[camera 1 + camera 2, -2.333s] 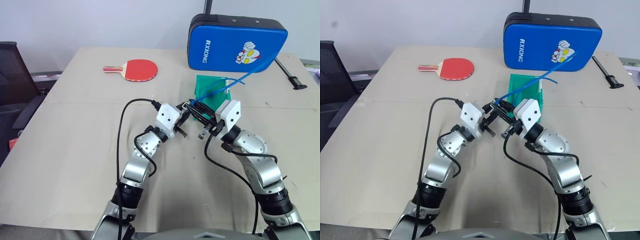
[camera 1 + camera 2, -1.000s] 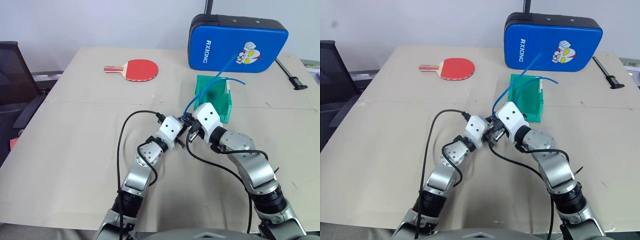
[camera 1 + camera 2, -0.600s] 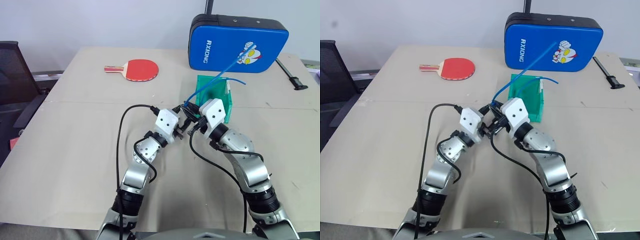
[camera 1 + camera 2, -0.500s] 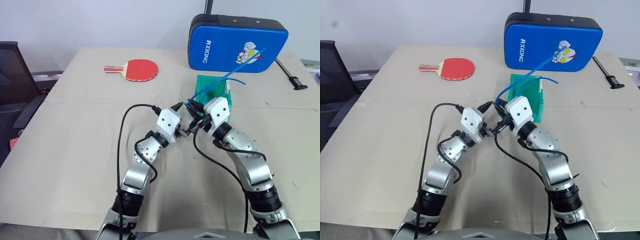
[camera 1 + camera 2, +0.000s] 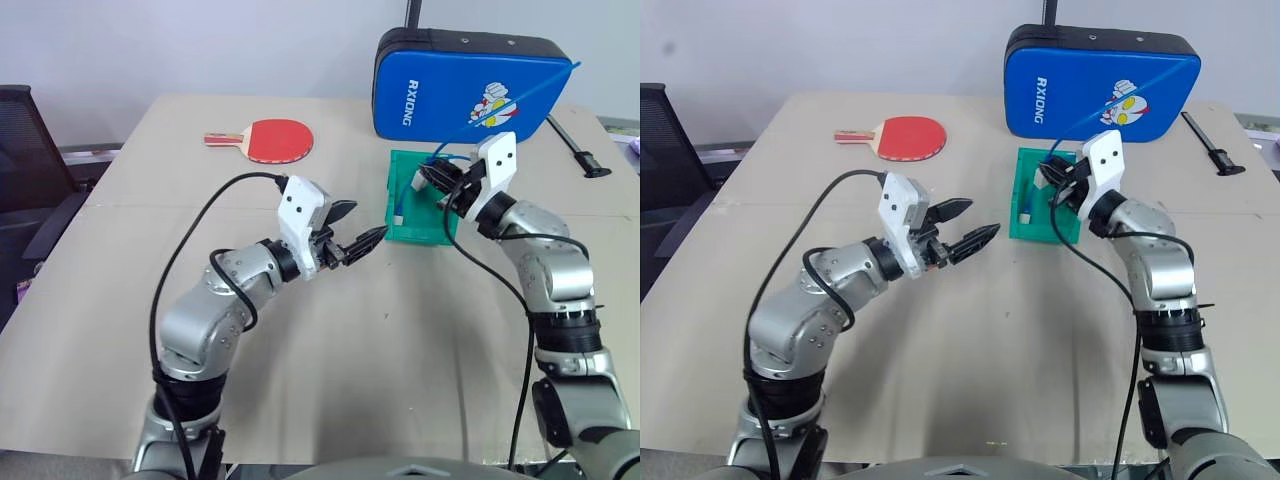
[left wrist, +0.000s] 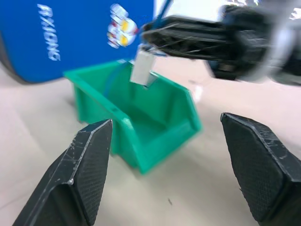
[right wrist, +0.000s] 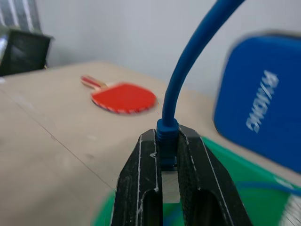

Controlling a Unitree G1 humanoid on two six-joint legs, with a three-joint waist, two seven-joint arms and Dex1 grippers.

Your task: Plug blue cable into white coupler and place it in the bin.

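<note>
moved: left gripper (image 5: 358, 228) has let go and pulled back from right gripper (image 5: 437, 180), which now hangs over the bin (image 5: 404, 226).
around: red paddle (image 5: 272, 138) near table's (image 5: 150, 220) far edge; blue padded case (image 5: 465, 85) behind bin.
surface: tan table, pale wall.
left gripper: level, fingers spread wide, holding nothing.
right gripper: clamped on blue cable (image 7: 188, 63); white coupler (image 6: 142, 68) dangles above bin.

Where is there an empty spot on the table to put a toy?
The wide tan tabletop left of the open left gripper and below the red paddle is bare. It is crowded around the green plastic bin, the blue cable and the blue padded case.
</note>
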